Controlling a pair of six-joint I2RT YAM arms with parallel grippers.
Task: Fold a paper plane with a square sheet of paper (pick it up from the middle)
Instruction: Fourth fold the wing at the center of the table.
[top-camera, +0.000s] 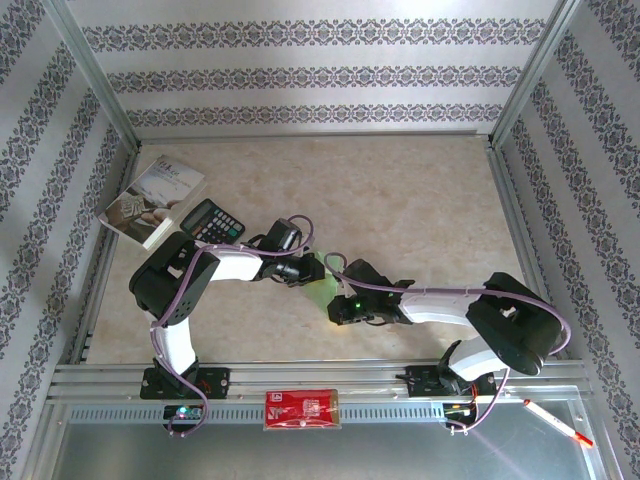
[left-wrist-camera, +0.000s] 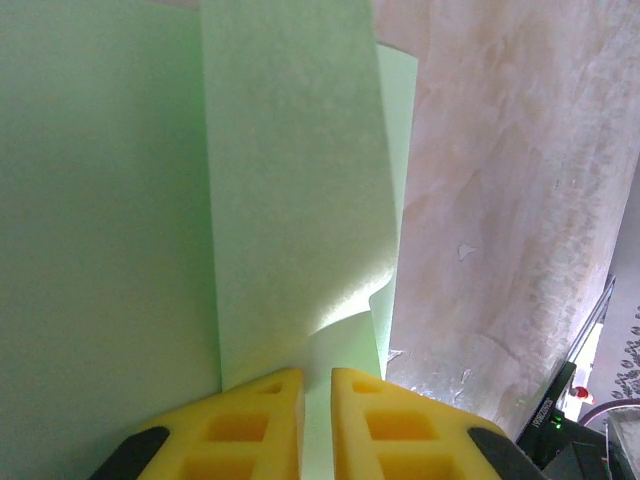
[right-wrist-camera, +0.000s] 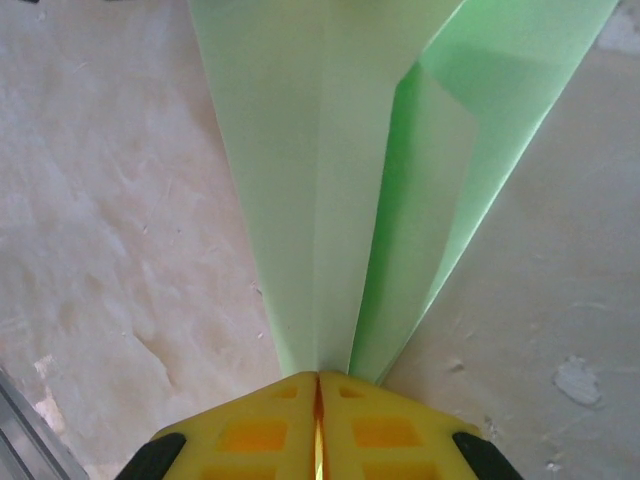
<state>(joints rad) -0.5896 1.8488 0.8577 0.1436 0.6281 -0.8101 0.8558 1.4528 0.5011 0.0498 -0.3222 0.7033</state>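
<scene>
The light green sheet of paper is folded into a slim tapering paper plane shape with a centre crease, and it lies between my two grippers near the middle of the table. My right gripper is shut on the narrow end of the paper, yellow pads pressed together. In the top view it sits just right of the paper. My left gripper stands with a narrow gap between its pads. A curled fold of the paper runs through that gap. From above, this gripper is at the paper's upper left.
A grey-white booklet and a black calculator lie at the back left. A red flat packet rests on the front rail between the arm bases. A pen lies at the front right. Metal frame rails border the table.
</scene>
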